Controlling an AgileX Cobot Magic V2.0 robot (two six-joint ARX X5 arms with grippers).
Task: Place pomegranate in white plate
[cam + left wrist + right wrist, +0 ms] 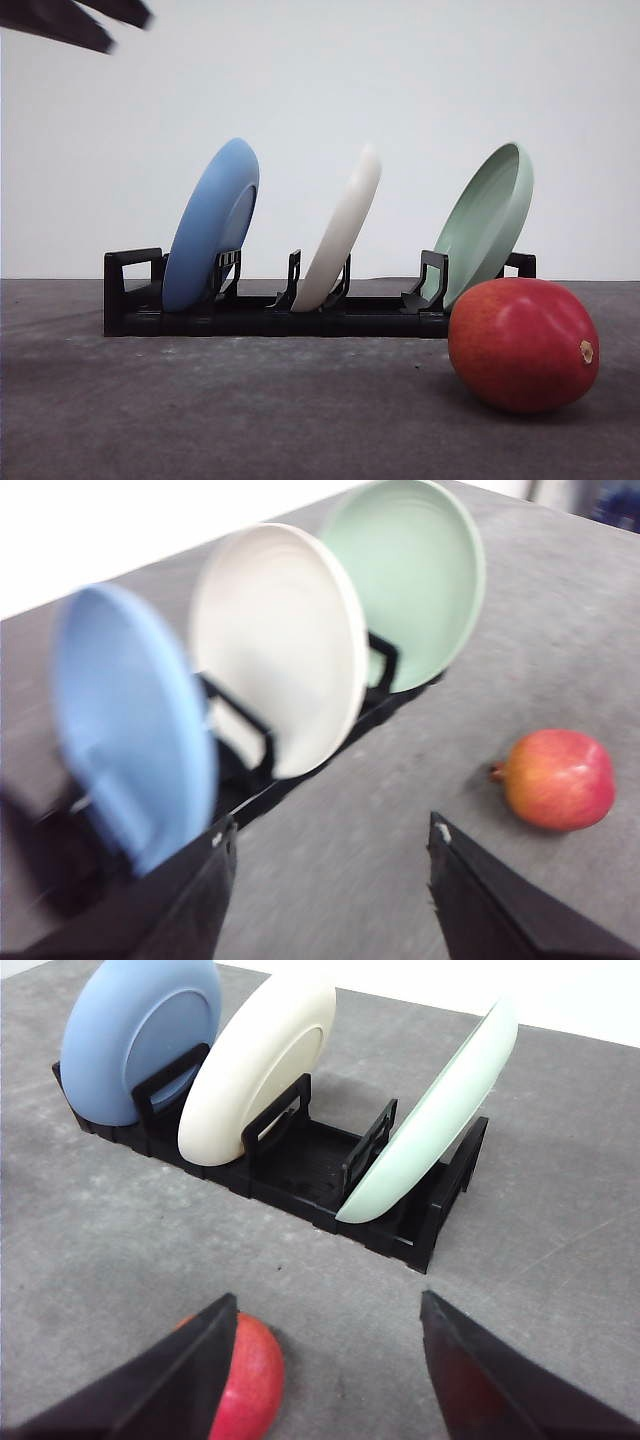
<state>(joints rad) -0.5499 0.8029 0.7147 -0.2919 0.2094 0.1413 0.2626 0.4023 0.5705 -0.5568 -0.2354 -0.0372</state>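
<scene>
Three plates stand racked, white plate [343, 230] central; pomegranate [523, 344] on table.

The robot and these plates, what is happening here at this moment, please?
A two-arm robot is working at a table, and nothing is held yet. The pomegranate lies on the table in front of the rack. The white plate stands tilted in the rack's middle slot, between a blue plate and a green plate. The left gripper is open near the plates. The right gripper is open beside the pomegranate.
</scene>
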